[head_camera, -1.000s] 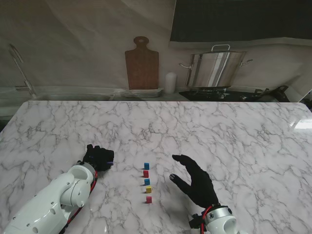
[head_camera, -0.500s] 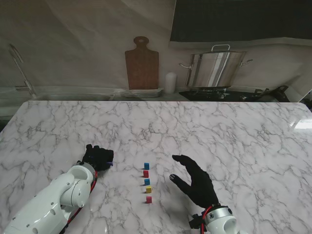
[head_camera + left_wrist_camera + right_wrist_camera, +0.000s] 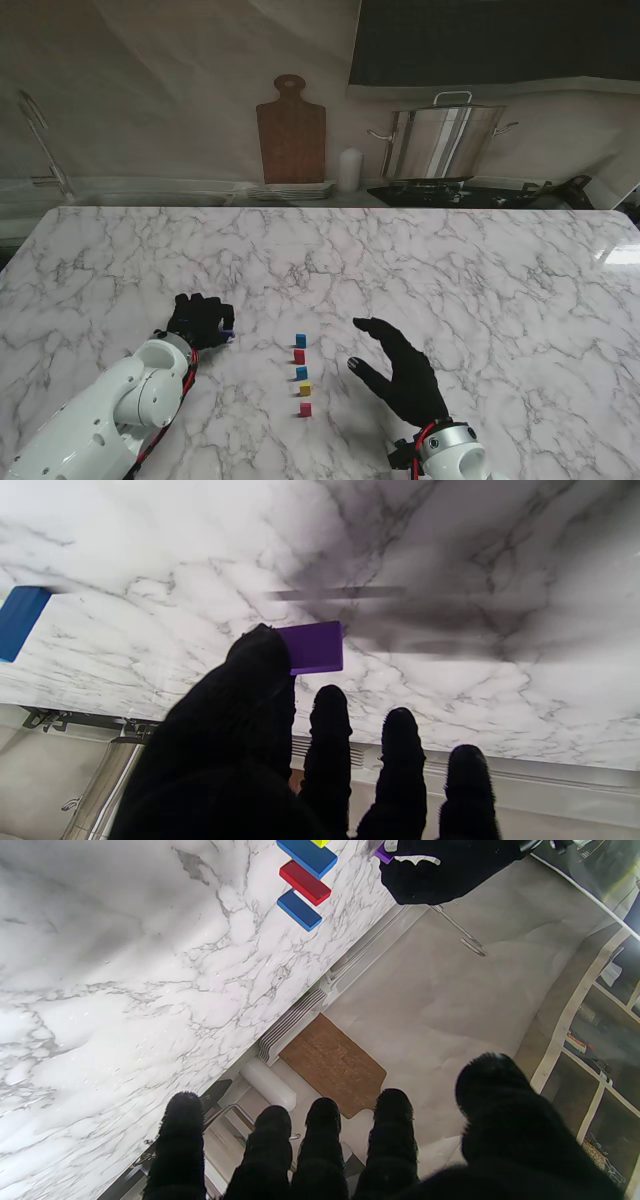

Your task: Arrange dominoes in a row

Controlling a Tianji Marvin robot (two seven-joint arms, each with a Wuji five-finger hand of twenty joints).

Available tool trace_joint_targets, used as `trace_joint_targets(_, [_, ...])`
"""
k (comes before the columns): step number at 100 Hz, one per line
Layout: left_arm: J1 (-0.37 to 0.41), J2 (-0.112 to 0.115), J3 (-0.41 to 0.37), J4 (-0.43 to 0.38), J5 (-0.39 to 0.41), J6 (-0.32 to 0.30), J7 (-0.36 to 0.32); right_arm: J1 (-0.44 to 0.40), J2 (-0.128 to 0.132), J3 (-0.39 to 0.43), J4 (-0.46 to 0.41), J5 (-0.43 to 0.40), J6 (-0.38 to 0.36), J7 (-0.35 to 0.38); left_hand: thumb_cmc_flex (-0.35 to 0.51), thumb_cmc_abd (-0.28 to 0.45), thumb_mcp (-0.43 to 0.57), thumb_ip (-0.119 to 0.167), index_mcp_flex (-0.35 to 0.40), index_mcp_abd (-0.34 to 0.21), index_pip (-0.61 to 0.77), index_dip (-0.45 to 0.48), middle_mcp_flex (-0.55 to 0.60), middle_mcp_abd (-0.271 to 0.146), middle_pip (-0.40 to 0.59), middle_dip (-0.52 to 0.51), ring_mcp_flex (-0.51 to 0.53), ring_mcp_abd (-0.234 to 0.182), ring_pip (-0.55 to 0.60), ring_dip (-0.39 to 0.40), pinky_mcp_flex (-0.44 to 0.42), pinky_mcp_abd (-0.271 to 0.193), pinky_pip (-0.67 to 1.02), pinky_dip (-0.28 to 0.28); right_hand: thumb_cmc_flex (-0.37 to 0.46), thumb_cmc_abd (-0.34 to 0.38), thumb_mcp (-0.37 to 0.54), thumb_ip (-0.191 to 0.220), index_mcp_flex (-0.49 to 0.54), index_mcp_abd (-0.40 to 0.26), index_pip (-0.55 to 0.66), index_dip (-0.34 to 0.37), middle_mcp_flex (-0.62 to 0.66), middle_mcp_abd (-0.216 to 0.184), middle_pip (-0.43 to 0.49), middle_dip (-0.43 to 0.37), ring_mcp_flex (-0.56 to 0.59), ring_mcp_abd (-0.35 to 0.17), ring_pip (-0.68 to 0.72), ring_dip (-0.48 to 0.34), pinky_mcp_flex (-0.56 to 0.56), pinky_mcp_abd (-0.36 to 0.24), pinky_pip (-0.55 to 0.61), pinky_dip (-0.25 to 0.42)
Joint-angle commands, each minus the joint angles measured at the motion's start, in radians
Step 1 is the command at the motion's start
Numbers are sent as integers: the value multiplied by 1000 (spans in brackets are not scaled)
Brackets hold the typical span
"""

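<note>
Several small dominoes stand in a line running away from me at the table's middle: blue (image 3: 300,340), red (image 3: 299,355), blue (image 3: 301,372), yellow (image 3: 305,388) and red (image 3: 305,408). My left hand (image 3: 200,320) is curled to the left of the line, with a purple domino (image 3: 316,647) pinched at the thumb (image 3: 260,655). That domino (image 3: 384,853) also shows at the left hand's fingers (image 3: 440,862). My right hand (image 3: 400,375) rests open just right of the line, fingers spread and holding nothing. A blue domino (image 3: 20,620) sits at the picture's edge in the left wrist view.
Beyond the table's far edge stand a wooden cutting board (image 3: 291,130), a white cylinder (image 3: 348,170) and a steel pot (image 3: 445,140) on a stove. The marble table (image 3: 480,270) stretches wide on both sides of the line.
My left hand has shifted slightly upward with the purple domino at its fingertips. The right hand and the line of dominoes have not moved.
</note>
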Motion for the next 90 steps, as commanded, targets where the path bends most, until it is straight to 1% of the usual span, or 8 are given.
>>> trace_joint_targets(1, [1,-4,-1,-11,-1,-5,-13,-6,0,0,-3,0,5,1,17,-21,21,22,67,-53,26,0,73,-46,99,114,20,-19,75,53,-16,11,1,32,27,40,-20,29,-34,-17,3,13,-25,-8,9,4,-9,-26,-18,-12,-4,-34,12,16])
trace_joint_targets(6, [1,-4,-2,-11,-2,-8,-14,-7,0,0,-3,-1,5,1,13,-20,18,23,68,-68,22,0,170,-92,139,104,65,-31,101,65,-14,14,22,40,27,40,-20,29,-34,-17,3,13,-25,-7,9,4,-10,-25,-18,-12,-4,-34,12,16])
trace_joint_targets(11, [1,-4,-4,-11,-7,-12,-14,-7,0,0,-3,-1,5,1,12,-11,15,25,57,-82,22,9,291,-149,114,25,137,-48,93,47,-11,12,48,41,27,40,-20,29,-34,-18,3,13,-24,-7,10,4,-9,-26,-18,-12,-4,-35,12,16])
trace_joint_targets(28, [-1,-12,-3,-3,-55,-18,7,-7,0,0,-3,-1,4,0,23,2,8,25,29,-86,29,28,421,-218,-145,-170,215,-59,47,-13,-5,2,152,27,27,40,-20,29,-34,-17,3,13,-25,-8,10,4,-9,-26,-18,-11,-4,-35,11,16])
trace_joint_targets(38, [-2,-15,-1,-2,-66,-20,19,-7,0,-1,-3,-1,5,1,27,11,2,25,20,-93,23,44,495,-213,-318,-275,246,-54,39,-29,-7,-2,219,16,27,40,-20,29,-34,-17,3,13,-25,-8,10,4,-9,-26,-18,-11,-3,-35,11,16])
trace_joint_targets(53, [-5,-18,1,-5,-85,-22,26,-6,0,-1,-3,-1,5,2,29,17,11,25,3,-87,28,56,571,-190,-460,-395,288,-56,44,-33,0,-1,303,19,27,40,-20,29,-34,-17,3,13,-25,-9,10,4,-9,-25,-18,-11,-4,-34,11,16])
trace_joint_targets(69, [-10,-24,7,1,-120,-23,39,-7,0,-1,-3,-1,5,3,19,15,46,25,-17,-69,46,72,626,-160,-544,-488,315,-60,43,-43,9,3,341,5,27,40,-20,29,-34,-18,3,13,-25,-7,9,4,-9,-26,-18,-11,-3,-34,11,17])
trace_joint_targets(90, [-26,-34,31,10,-168,-17,58,-6,0,-1,-2,-2,5,3,1,15,90,23,-40,-23,60,87,650,-135,-579,-544,323,-65,44,-47,7,-4,365,-2,27,40,-21,29,-34,-17,3,13,-25,-7,9,4,-9,-26,-18,-12,-4,-34,11,17])
